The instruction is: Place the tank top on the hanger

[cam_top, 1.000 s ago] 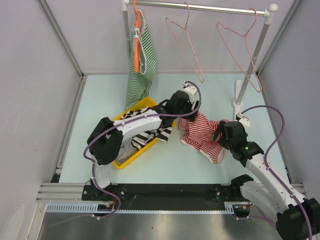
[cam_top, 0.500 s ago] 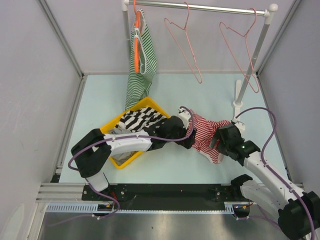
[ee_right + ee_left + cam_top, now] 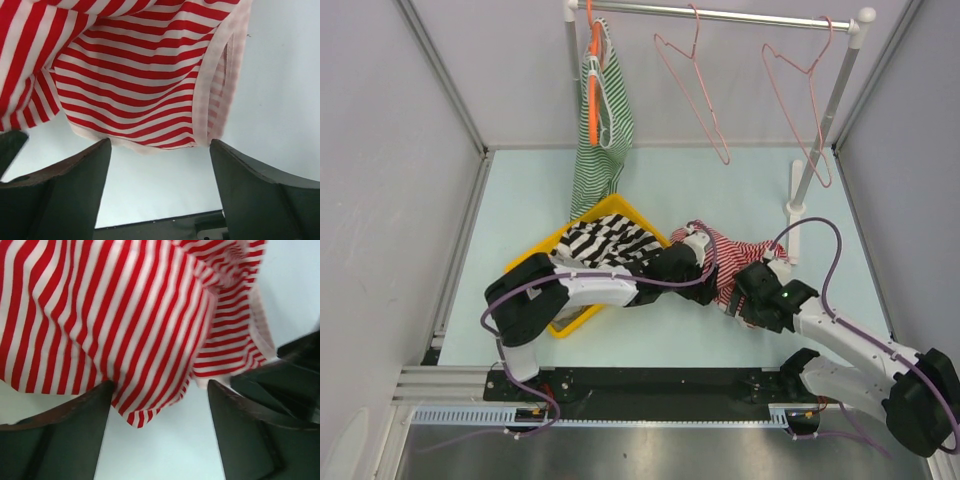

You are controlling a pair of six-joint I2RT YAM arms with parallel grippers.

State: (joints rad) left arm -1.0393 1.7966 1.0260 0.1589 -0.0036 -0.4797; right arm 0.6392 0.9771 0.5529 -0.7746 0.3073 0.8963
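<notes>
The red-and-white striped tank top (image 3: 732,250) lies crumpled on the pale table, right of centre. My left gripper (image 3: 706,266) is low at its left edge, open; in the left wrist view a corner of the tank top (image 3: 132,412) pokes between the spread fingers (image 3: 75,435) of that gripper (image 3: 157,407) without being pinched. My right gripper (image 3: 748,288) is at the cloth's near edge, open (image 3: 160,160), with the pale-trimmed hem (image 3: 150,142) just beyond its fingertips. One thin pink wire hanger (image 3: 692,90) hangs on the rail, and a second one (image 3: 798,95) hangs to its right.
A yellow basket (image 3: 558,326) with a black-and-white striped garment (image 3: 605,240) sits under the left arm. A green-and-white top (image 3: 602,130) hangs on an orange hanger at the rail's left end. The rail's white post (image 3: 820,110) and foot (image 3: 794,212) stand behind the tank top.
My left gripper swung from behind the basket down to the tank top's left edge. The right gripper slid left and nearer along the cloth's near edge.
</notes>
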